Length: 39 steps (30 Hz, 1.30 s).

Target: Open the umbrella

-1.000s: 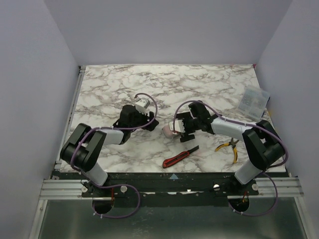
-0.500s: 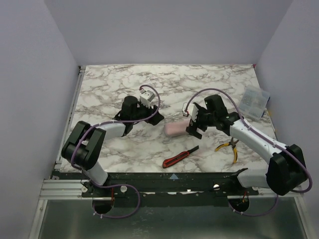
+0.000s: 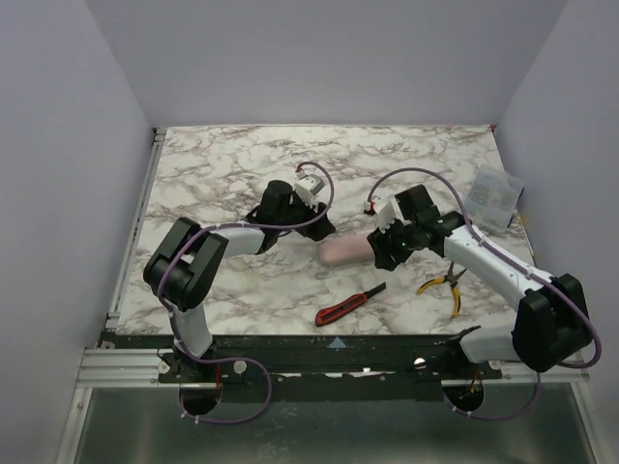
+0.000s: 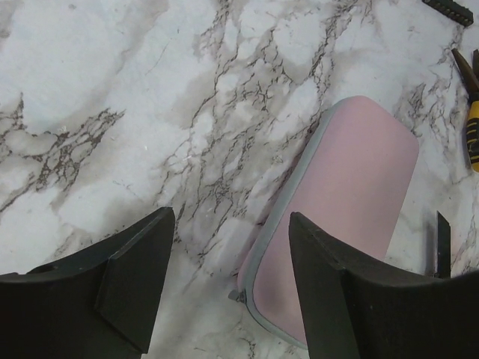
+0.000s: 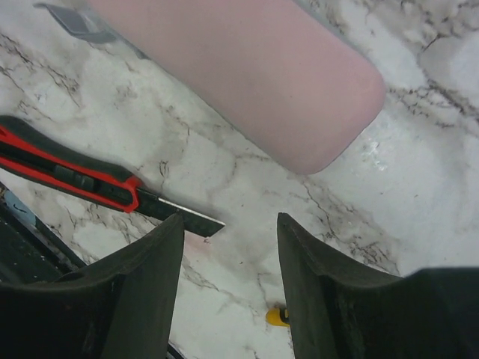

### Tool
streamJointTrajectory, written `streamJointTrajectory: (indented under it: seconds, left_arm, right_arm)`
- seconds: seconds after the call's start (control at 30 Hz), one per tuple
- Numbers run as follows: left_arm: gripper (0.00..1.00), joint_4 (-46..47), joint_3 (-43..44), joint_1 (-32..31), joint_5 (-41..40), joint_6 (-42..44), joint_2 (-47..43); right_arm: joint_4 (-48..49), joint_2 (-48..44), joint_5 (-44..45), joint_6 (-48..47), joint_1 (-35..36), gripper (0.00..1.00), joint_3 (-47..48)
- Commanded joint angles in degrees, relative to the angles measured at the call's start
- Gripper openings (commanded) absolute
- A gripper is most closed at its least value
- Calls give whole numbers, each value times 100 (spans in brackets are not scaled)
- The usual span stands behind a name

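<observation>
The umbrella [image 3: 342, 251] is folded into a pink oblong package with a grey zip edge and lies flat on the marble table. My left gripper [image 3: 316, 230] is open and empty just left of it. In the left wrist view the left gripper [image 4: 230, 224] hangs over the umbrella's [image 4: 344, 194] near end, the zip pull between the jaws. My right gripper [image 3: 386, 253] is open and empty at the package's right end. In the right wrist view the right gripper [image 5: 228, 224] stands over bare marble, apart from the umbrella [image 5: 247, 67].
A red-and-black utility knife [image 3: 349, 304] lies near the front edge, its blade out in the right wrist view [image 5: 75, 179]. Yellow-handled pliers [image 3: 447, 284] lie to the right. A clear plastic box [image 3: 491, 198] sits at the right edge.
The right gripper has risen and partly closed by the right end of the umbrella, which still lies flat on the table. The left gripper has moved right, up to the umbrella's left end.
</observation>
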State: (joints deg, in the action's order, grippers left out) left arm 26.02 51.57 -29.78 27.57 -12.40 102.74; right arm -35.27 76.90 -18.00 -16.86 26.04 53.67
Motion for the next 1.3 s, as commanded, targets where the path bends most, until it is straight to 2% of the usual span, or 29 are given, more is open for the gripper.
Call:
streamJointTrajectory:
  seconds: [0.0, 0.2, 0.43, 0.67, 0.8, 1.0, 1.1, 1.17, 1.27]
  left_arm:
    - [63, -320, 28, -97, -37, -295, 189]
    - [61, -369, -313, -141, 201, -342, -66]
    - [58, -289, -797, -145, 543, -712, -370]
    - [58, -152, -956, -258, 618, -860, -376]
    - [58, -53, -1070, -265, 563, -877, -415]
    - [61, 865, -1944, -265, 17, -851, -1302]
    - [61, 780, -2243, -346, -449, -630, -1667]
    - [60, 693, -2372, -487, -733, -458, -1806]
    - [60, 573, -2468, -819, -1004, -246, -1888]
  right_arm:
    - [131, 308, 236, 152, -10, 55, -272]
    - [868, 961, 25, 369, -155, 56, -314]
    - [1302, 1799, -460, 519, -396, 58, 275]
    - [1417, 2324, -1313, 419, -632, 66, 833]
    - [1234, 2530, -1634, 458, -788, 74, 1132]
    - [782, 2365, -2001, 1094, -1075, 88, 1193]
    - [898, 2159, -2337, 1650, -1069, 90, 984]
    - [1159, 2077, -2373, 2264, -1066, 91, 819]
    - [1423, 2007, -2289, 2673, -1038, 91, 673]
